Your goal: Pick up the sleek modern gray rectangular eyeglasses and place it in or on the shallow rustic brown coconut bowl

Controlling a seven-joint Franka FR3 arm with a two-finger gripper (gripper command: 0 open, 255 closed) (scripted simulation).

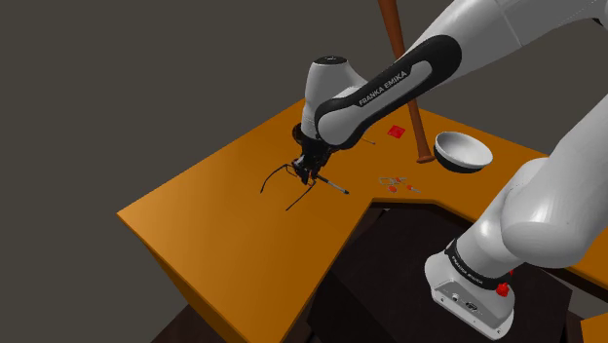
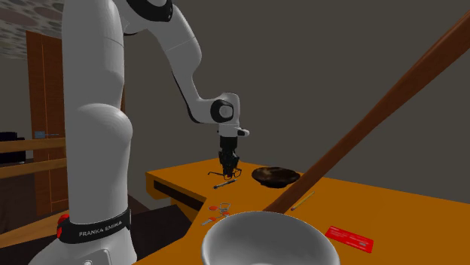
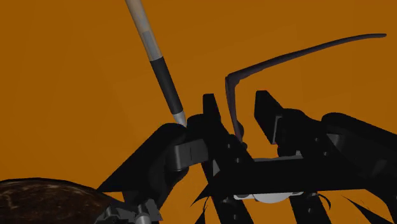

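Observation:
The dark thin-framed eyeglasses (image 1: 280,181) are at the middle of the orange table (image 1: 224,244), temples pointing toward the shoulder view's left. My black gripper (image 1: 310,171) points down and is open around their frame. In the wrist view the gripper (image 3: 240,102) has well-spaced fingers (image 3: 213,114) around the eyeglasses (image 3: 305,54), whose frame spreads to both sides. In the second exterior view the open gripper (image 2: 228,166) is down around the eyeglasses (image 2: 226,175) on the table. The shallow brown bowl (image 2: 275,176) lies close beside them, and also shows near the gripper (image 3: 44,200).
A pen (image 1: 332,185) lies right by the fingers (image 3: 156,57). A grey bowl (image 1: 463,151), a leaning wooden stick (image 1: 404,68), a red card (image 1: 396,131) and several small bits (image 1: 395,181) lie toward the stand. The table edge (image 1: 156,244) runs along the shoulder view's left.

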